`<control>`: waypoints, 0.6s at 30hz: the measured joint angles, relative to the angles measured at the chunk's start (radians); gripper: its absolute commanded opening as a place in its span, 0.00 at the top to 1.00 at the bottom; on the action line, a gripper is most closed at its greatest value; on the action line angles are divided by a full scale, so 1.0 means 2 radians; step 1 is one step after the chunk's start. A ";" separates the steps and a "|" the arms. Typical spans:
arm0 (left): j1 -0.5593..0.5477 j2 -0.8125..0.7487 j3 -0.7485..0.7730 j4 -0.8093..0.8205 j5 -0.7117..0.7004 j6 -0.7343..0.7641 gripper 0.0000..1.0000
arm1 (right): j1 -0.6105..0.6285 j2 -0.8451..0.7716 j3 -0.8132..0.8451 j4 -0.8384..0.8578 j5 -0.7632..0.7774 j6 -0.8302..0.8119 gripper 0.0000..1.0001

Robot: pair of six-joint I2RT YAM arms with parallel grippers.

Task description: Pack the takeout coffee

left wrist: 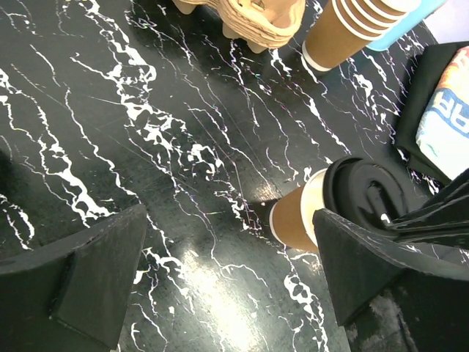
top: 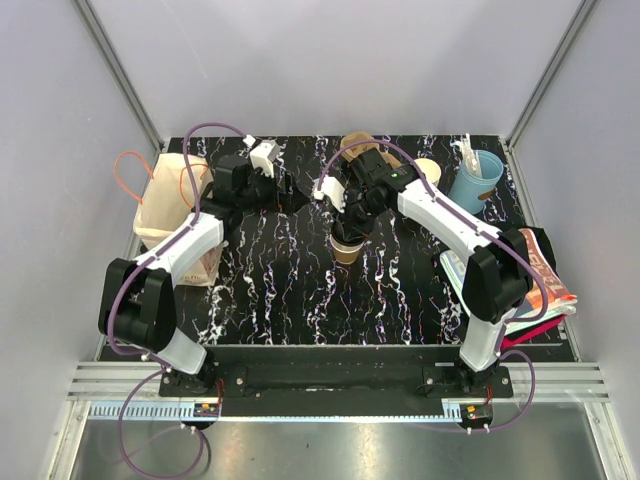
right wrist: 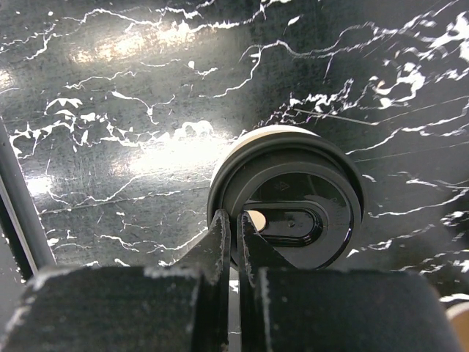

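Note:
The takeout coffee (top: 345,250) is a small tan paper cup (left wrist: 295,218) standing upright mid-table with a round black lid (right wrist: 308,191) on top. My right gripper (right wrist: 233,220) comes down from above and is shut on the lid's near rim, both fingertips together on top of it. In the left wrist view the lid (left wrist: 363,187) shows with the right gripper's dark fingers (left wrist: 432,220) on it. My left gripper (left wrist: 234,271) hangs open to the left of the cup (top: 283,190), nothing between its fingers; its right finger (left wrist: 366,264) stands clear of the cup.
A paper bag (top: 170,215) with orange handles stands at the left edge. At the back are a cardboard cup carrier (top: 362,145), a stack of nested tan cups (left wrist: 352,29) and a light blue cup (top: 476,180). Magazines (top: 535,275) lie at the right.

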 measured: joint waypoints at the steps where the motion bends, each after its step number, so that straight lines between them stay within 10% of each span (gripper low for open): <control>1: 0.001 0.000 0.000 0.000 0.000 -0.001 0.01 | 0.000 0.005 0.000 0.000 0.000 0.002 0.99; 18: 0.006 0.000 0.000 0.000 0.007 -0.011 0.01 | 0.002 0.015 0.000 0.017 0.022 0.022 0.98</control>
